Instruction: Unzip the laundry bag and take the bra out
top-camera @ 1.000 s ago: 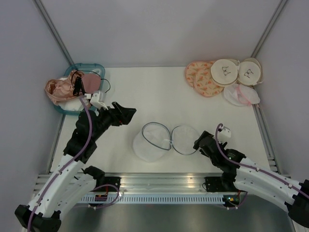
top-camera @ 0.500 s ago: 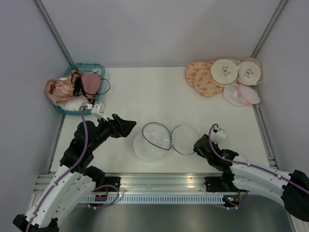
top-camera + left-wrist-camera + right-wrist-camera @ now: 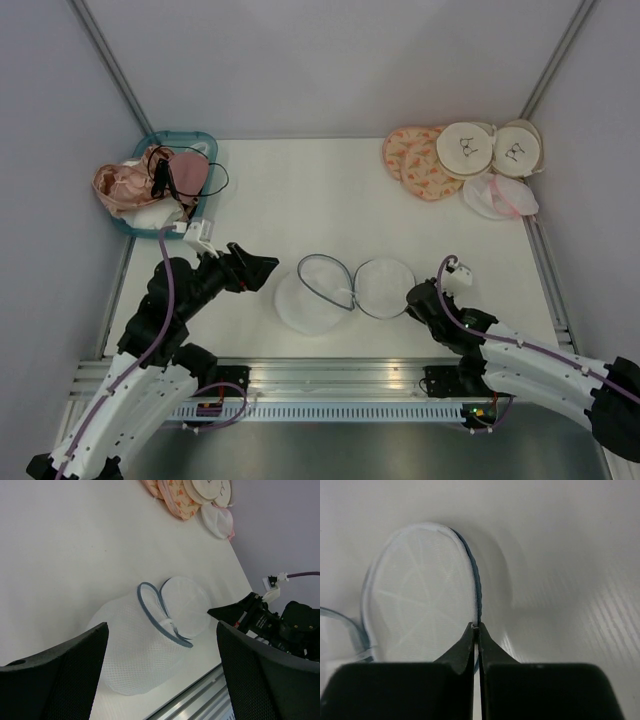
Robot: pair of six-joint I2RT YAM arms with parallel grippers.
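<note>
The white tabletop (image 3: 300, 190) fills the top view. The left arm reaches in from 7 o'clock and the right arm from 5 o'clock.

The laundry bag (image 3: 305, 300) lies on its side toward 6 o'clock of the tabletop, between the two arms. Its blue-grey rim stands unzipped and gaping, and its round mesh lid (image 3: 383, 288) is flopped flat at the bag's 3 o'clock, joined to the rim where the two meet. Nothing can be made out through the mesh.

At 10 o'clock sits a teal basket (image 3: 180, 135) heaped with pink garments (image 3: 125, 185) and a dark cord. At 2 o'clock lies a cluster of round pouches: peach patterned ones (image 3: 415, 160), cream ones with black marks (image 3: 468, 148), and a white mesh one with pink trim (image 3: 497, 195).

The left gripper (image 3: 262, 268) hangs released at the bag's 9 o'clock, its wide-spread fingers (image 3: 60, 675) apart from the mesh. The right gripper (image 3: 477, 628) is clenched at the lid's 3 o'clock, its tips meeting on the lid's blue-grey edge. That edge is caught between them.
</note>
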